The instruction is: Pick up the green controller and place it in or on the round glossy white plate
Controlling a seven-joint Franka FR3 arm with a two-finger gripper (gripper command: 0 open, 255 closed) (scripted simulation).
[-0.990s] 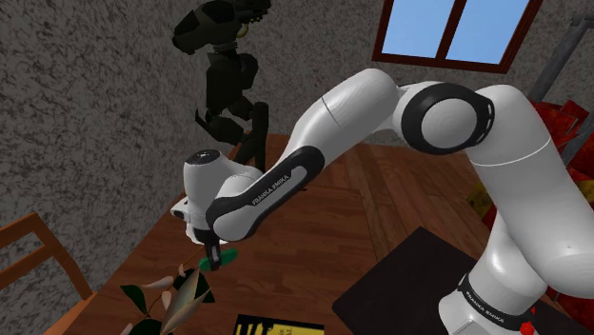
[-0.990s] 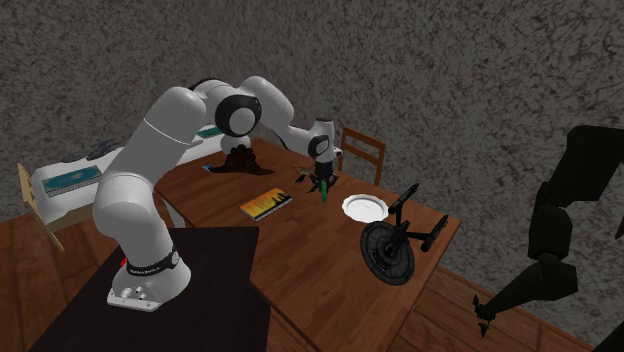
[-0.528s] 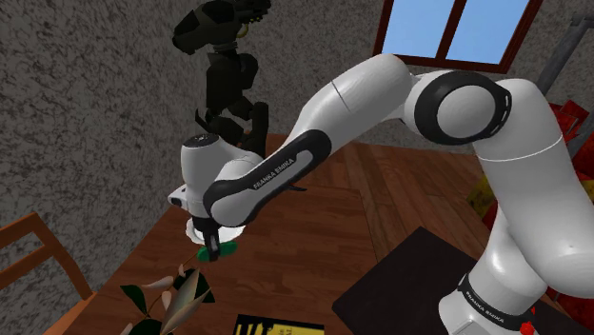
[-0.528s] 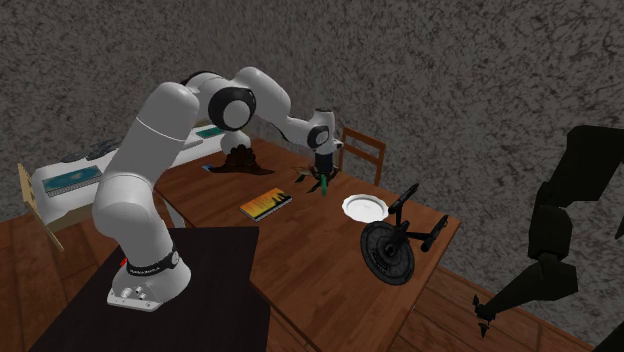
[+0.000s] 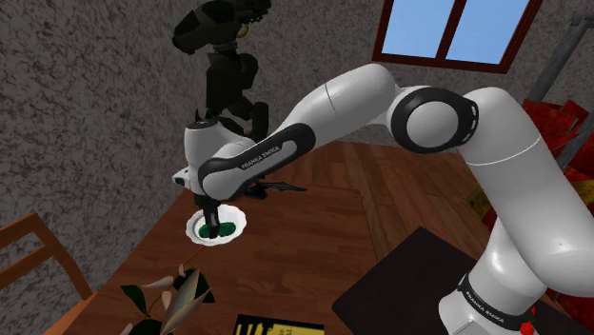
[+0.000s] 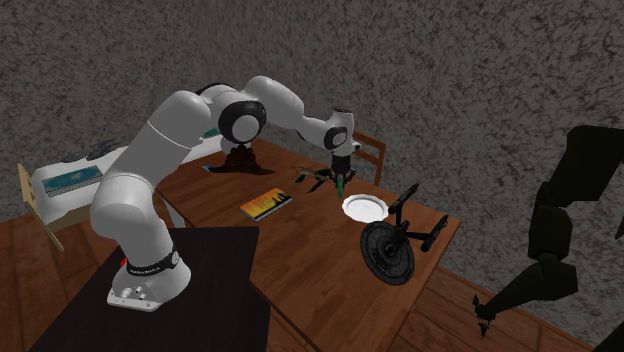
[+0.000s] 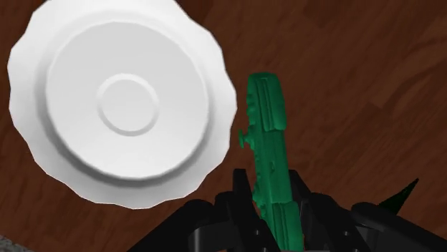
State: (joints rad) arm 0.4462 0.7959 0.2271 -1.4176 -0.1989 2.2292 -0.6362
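Your jaws were clamped on one end of the green controller (image 7: 268, 150); it hung above the tabletop (image 7: 358, 71), just beside the white plate (image 7: 129, 107); released here, it would likely have struck the rim or missed.

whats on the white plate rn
Nothing: in the wrist view the plate shows a bare face. The green controller, clasped in the tool, hangs beside its rim over the wooden table. In the shoulder view the tool covers its middle.

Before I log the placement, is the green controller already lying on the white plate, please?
No: the gripper holds the green controller beside the bare white plate.
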